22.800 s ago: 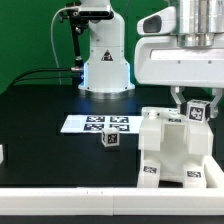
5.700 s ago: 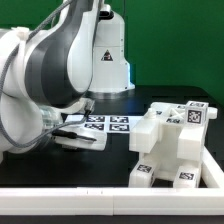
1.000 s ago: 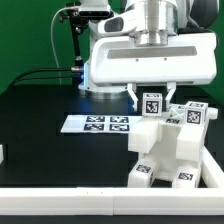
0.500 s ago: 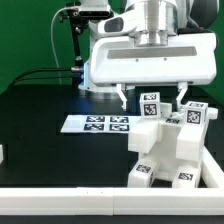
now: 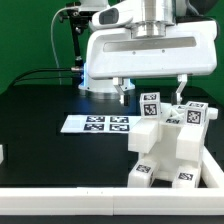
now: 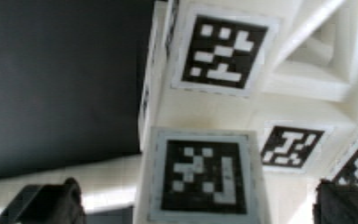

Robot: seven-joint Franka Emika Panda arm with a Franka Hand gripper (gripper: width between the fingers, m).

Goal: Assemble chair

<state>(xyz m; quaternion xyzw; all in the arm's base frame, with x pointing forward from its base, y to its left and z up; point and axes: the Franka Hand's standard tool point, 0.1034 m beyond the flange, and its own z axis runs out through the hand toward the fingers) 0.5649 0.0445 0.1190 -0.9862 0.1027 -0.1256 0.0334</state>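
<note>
In the exterior view you see the gripper hanging with its jaws spread wide and nothing held between them, its two short dark-tipped fingers standing either side of a tagged white peg. That peg stands upright on top of the chair, a blocky build of matte white plastic panels with small black-and-white square tags on its faces. The chair sits on the matte black table toward the exterior view's right, near the front edge. The marker board, thin and flat, lies just beside it toward the exterior view's left.

In the wrist view you look close onto the chair's flat matte white faces and crisp pixel-patterned tags. Two dark rounded fingertips show, apart from the white plastic.
</note>
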